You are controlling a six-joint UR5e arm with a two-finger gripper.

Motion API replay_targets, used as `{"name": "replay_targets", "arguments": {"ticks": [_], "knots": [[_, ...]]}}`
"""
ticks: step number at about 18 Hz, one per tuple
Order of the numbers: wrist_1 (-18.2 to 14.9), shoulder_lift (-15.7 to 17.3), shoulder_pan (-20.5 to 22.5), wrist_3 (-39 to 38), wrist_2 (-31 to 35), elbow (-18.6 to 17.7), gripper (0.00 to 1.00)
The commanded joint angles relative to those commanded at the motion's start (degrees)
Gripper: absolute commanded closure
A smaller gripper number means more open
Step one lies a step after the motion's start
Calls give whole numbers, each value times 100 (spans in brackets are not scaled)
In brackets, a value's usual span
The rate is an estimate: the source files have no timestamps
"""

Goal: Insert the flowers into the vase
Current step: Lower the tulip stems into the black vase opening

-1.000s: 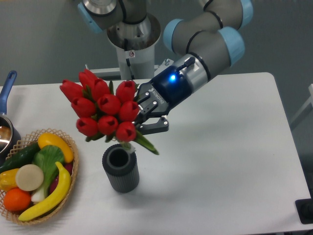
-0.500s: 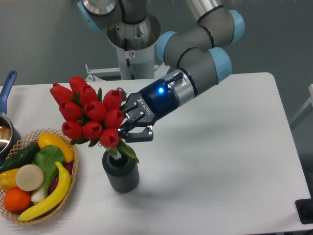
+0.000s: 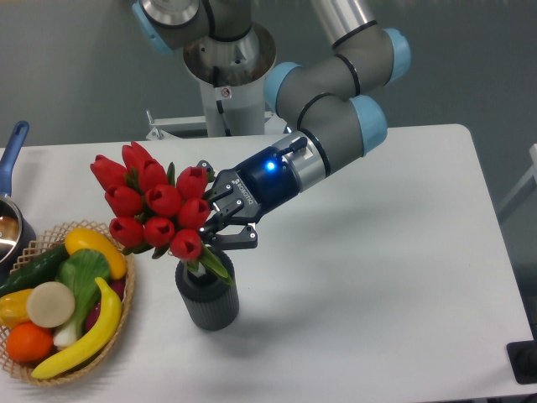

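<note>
The flowers (image 3: 155,206), a tight bunch of red tulip buds with green leaves, lean to the upper left above the vase (image 3: 207,300). Their stem ends reach down into the vase's mouth. The vase is a small dark grey ribbed pot standing upright on the white table. My gripper (image 3: 220,223) comes in from the right and is shut on the bunch's stems just below the buds, right above the vase's rim. The stems themselves are mostly hidden by buds, leaves and fingers.
A wicker basket (image 3: 117,327) of toy fruit and vegetables sits at the front left, close to the vase. A pot with a blue handle (image 3: 12,151) is at the left edge. The robot base (image 3: 226,80) stands at the back.
The bunch has dropped slightly and its stem ends have sunk further into the vase mouth. The gripper has shifted left and down with it and stays shut.
</note>
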Motion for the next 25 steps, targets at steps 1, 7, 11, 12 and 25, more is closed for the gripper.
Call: {"name": "replay_targets", "arguments": {"ticks": [1,7,11,12,25], "knots": [[0,-9,0,9,0,-26,68],[0,-44,70,9,0,-273,68],[0,-211,70,62,0,-246,68],[0,-246,70,70,0,-220,68],[-18,-510,220,220,79,-413,66]]}}
